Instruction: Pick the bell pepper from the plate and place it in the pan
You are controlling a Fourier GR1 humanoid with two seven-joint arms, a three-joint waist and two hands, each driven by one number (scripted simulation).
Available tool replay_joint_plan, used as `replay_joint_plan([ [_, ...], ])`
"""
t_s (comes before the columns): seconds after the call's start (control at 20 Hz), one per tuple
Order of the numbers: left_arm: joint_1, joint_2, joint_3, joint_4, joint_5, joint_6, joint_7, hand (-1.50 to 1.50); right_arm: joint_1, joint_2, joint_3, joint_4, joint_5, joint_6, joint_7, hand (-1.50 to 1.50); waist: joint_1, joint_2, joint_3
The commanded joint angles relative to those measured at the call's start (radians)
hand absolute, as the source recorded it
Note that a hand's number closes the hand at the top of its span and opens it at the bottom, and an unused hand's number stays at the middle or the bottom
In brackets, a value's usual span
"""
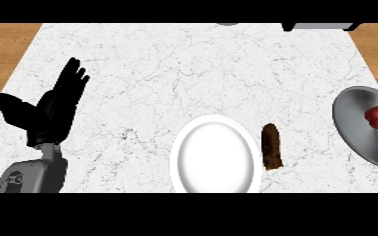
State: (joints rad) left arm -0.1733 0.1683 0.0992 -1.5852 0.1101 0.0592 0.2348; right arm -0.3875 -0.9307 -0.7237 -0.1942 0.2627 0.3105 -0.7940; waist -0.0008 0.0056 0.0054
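A white plate [215,155] lies at the front middle of the marble counter with nothing on it. At the right edge sits a grey pan [354,122], cut off by the view. A red bell pepper [371,116] rests inside the pan, only partly visible at the edge. My left hand [55,107] stays open at the left, fingers straight and pointing up, far from the plate and pan. My right hand does not show.
A brown elongated object [272,146] lies on the counter just right of the plate. A dark and grey appliance [317,26] peeks in at the top right. Wooden surface [16,40] borders the counter at left.
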Motion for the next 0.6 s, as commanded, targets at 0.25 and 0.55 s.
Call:
replay_joint_plan([
  [0.25,0.020,-0.017,-0.014,-0.030,-0.019,0.024,0.017,0.00,0.199,-0.121,-0.062,0.025,-0.087,0.354,-0.128,-1.50,-0.010,-0.004,0.003],
  [0.55,0.032,0.006,0.011,-0.024,0.009,-0.010,0.006,0.00,0.250,-0.108,-0.073,-0.023,-0.124,0.342,-0.150,-1.50,-0.003,-0.006,0.001],
])
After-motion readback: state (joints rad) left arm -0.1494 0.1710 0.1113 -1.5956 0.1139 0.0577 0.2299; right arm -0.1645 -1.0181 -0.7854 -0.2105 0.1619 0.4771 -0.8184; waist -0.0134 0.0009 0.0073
